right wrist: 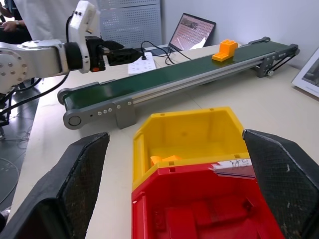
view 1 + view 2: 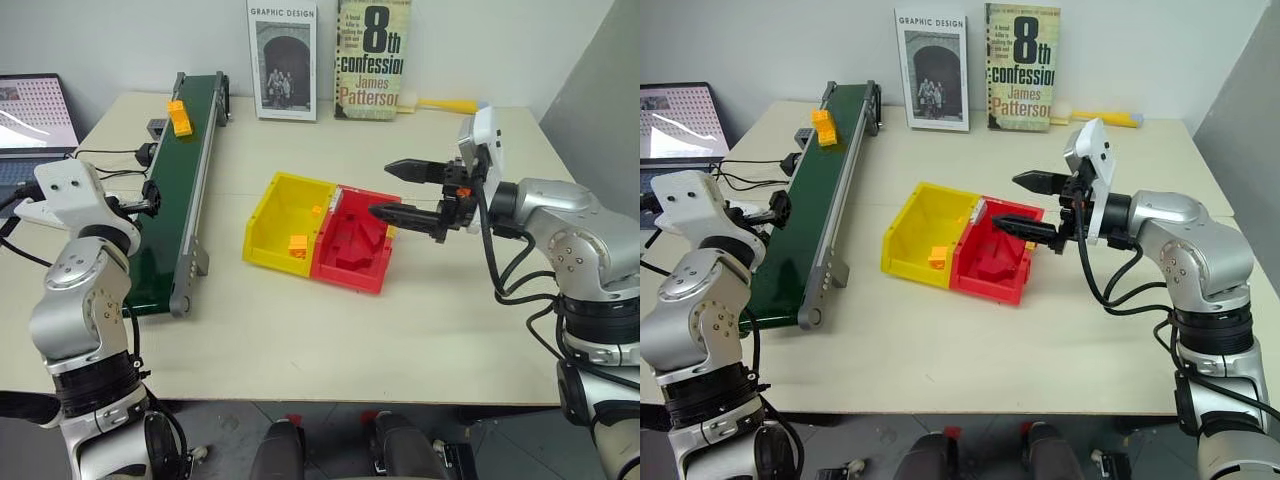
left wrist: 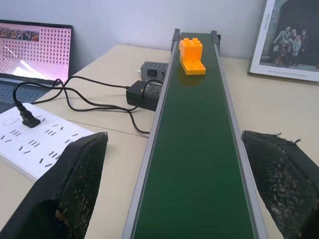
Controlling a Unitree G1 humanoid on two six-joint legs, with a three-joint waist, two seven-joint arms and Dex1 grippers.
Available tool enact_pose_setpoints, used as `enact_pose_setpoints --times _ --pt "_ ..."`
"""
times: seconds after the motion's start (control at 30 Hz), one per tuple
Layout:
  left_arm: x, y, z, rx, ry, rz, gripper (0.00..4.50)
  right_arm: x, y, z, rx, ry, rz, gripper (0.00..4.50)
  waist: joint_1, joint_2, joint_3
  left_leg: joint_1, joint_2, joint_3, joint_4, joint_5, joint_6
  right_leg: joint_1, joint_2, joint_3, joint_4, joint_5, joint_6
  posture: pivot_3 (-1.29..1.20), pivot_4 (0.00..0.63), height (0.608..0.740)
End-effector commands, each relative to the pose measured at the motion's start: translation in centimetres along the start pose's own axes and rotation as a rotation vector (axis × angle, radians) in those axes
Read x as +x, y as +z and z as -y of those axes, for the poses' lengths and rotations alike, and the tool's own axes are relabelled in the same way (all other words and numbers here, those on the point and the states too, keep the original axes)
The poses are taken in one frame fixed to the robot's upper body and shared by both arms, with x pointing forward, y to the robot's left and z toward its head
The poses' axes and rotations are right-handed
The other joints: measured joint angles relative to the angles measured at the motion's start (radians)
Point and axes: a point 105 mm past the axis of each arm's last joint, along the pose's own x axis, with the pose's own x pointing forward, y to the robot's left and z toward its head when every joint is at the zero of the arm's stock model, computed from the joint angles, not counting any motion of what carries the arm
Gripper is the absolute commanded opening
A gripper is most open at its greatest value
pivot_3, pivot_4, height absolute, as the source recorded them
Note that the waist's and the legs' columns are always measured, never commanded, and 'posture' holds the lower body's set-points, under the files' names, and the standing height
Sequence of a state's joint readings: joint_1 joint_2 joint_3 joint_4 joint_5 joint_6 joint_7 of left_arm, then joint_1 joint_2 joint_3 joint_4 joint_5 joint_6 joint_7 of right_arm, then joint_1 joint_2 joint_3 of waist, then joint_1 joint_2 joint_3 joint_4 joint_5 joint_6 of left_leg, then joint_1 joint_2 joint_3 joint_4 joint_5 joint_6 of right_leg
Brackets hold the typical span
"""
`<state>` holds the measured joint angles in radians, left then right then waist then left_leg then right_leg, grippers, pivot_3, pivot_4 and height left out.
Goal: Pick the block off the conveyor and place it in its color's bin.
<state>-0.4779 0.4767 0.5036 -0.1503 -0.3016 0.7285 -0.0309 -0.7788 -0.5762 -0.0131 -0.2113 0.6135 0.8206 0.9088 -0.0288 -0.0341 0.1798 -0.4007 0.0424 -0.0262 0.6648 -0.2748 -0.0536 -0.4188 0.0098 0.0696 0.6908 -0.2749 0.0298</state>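
Orange-yellow plastic toy brick (image 2: 179,116) is sitting on the long dark green conveyor belt (image 2: 180,200) up near its far end, raised studded half pointing away from the robot and the low flat lip toward it, so its long axis runs along the belt. Plenty of bare belt between it and the near end. Left gripper (image 3: 184,189) hangs over that near end, pointing up the belt, fingers wide apart, nothing in them. Beside the belt on the laptop side there's a white power strip (image 3: 35,142), black cables and a small grey box (image 3: 153,71), all off the belt. Yellow open-top plastic bin (image 2: 285,215) sits mid-table, joined to a red one (image 2: 360,245), with an orange piece already inside. Right gripper (image 2: 395,192) hovers over the red bin's far side, fingers spread and empty. Two books (image 2: 330,60) stand against the back wall.
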Motion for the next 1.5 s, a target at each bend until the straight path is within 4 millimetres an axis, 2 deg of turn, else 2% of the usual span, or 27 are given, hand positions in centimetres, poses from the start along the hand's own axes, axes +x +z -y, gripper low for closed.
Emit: enact_pose_setpoints --times 0.03,0.63,1.23,1.37,1.5 --pt "0.3 1.2 0.5 0.009 -0.013 0.037 4.49 -0.2 1.7 -0.8 -0.065 0.03 0.026 4.5 0.0 0.0 0.0 0.0 0.0 0.0 0.0 0.0 0.0 0.0 0.0 0.0 0.0 0.0 0.0 0.0 0.15 0.74" --pt "2.5 0.6 1.0 -0.023 0.002 0.002 4.49 -1.0 1.8 -0.9 -0.079 -0.014 0.023 4.5 0.0 0.0 0.0 0.0 0.0 0.0 0.0 0.0 0.0 0.0 0.0 0.0 0.0 0.0 0.0 0.0 0.15 0.74" --pt "2.5 -0.2 1.2 -0.029 0.019 -0.025 4.49 -1.0 2.1 -0.8 -0.081 -0.027 0.02 4.5 0.0 0.0 0.0 0.0 0.0 0.0 0.0 0.0 0.0 0.0 0.0 0.0 0.0 0.0 0.0 0.0 0.15 0.74" --pt "2.5 -0.5 0.6 -0.04 0.049 -0.039 3.88 -1.0 2.1 -0.9 -0.079 -0.024 0.019 4.5 0.0 0.0 0.0 0.0 0.0 0.0 0.0 0.0 0.0 0.0 0.0 0.0 0.0 0.0 0.0 0.0 0.15 0.74" --pt "2.4 -1.3 0.2 -0.065 0.074 -0.077 3.05 -1.0 2.1 -0.9 -0.077 -0.023 0.019 4.5 0.0 0.0 0.0 0.0 0.0 0.0 0.0 0.0 0.0 0.0 0.0 0.0 0.0 0.0 0.0 0.0 0.15 0.74"
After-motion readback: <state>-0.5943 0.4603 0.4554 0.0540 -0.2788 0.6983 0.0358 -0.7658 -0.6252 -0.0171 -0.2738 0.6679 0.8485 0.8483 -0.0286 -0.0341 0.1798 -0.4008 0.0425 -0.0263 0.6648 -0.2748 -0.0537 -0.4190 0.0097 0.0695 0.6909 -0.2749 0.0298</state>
